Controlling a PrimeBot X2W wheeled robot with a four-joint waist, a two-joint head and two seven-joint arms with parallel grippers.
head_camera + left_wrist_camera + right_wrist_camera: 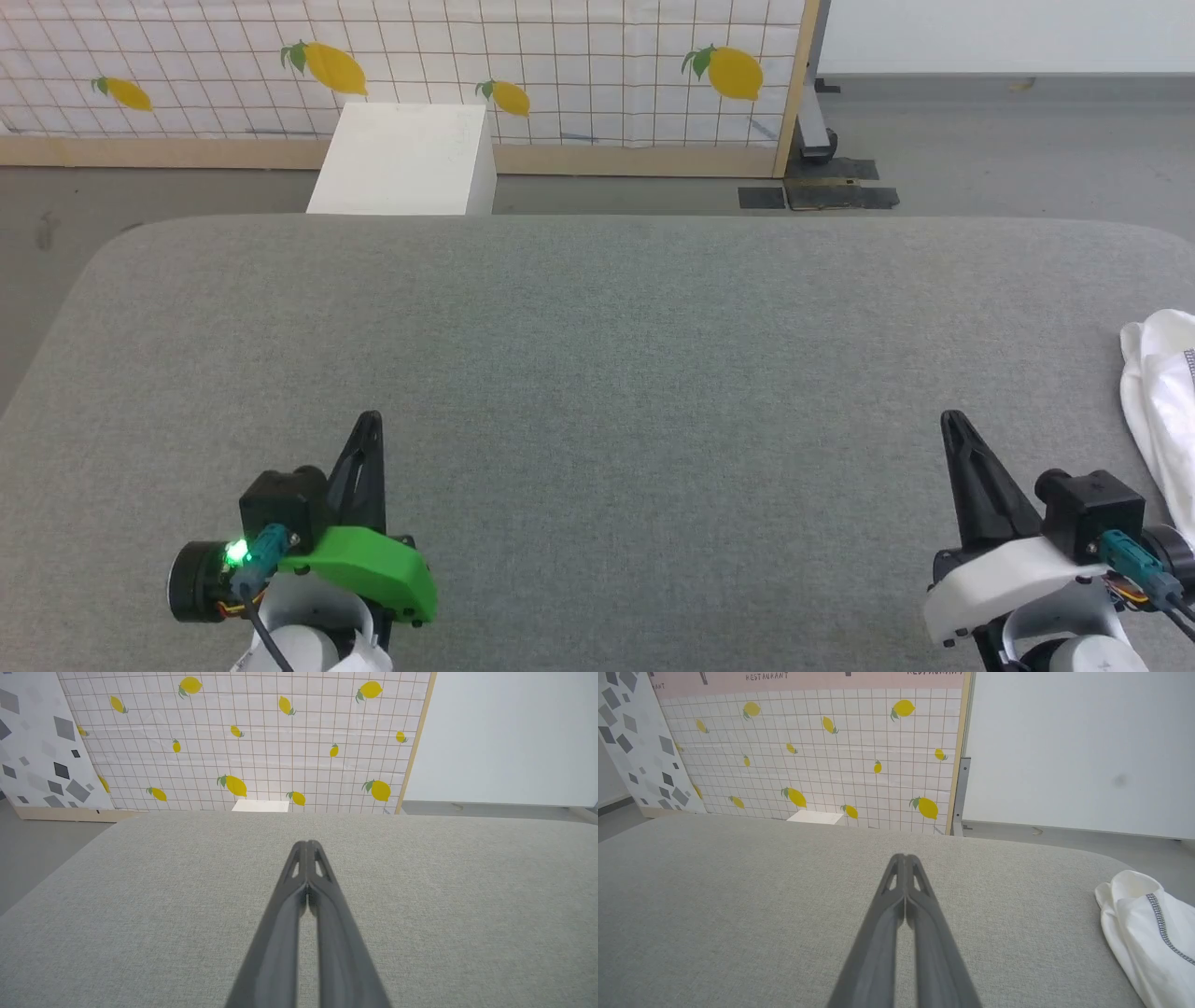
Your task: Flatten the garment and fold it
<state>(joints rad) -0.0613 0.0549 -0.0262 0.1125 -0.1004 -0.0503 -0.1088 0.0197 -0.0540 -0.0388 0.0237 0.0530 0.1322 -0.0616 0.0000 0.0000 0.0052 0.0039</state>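
At seven o'clock in the head view, the left gripper (371, 422) is held well above the grey cloth-covered table (597, 355). Its two dark fingers are pressed together into a single point and aim toward twelve. The left wrist view confirms it: the fingertips meet and nothing is caught between them, with bare grey weave beneath.

Toward eleven o'clock, past the table's far edge, a white box (406, 159) stands on the floor. Behind it a screen (579, 56) printed with a grid and yellow lemons runs across the top of the head view from ten to one o'clock, ending at a pale wooden post.

At five o'clock the right gripper (950, 422) mirrors the left one. Its fingers are drawn together to a closed tip that leans slightly toward eleven, and it holds nothing. In the right wrist view the tips touch above bare table.

At four o'clock, against the right edge of the head view, the garment (1162, 411) lies bunched on the table near its right border. It is white thin fabric in loose folds, with a line of dark grey stitching showing. It lies beside the right gripper, apart from its fingers.
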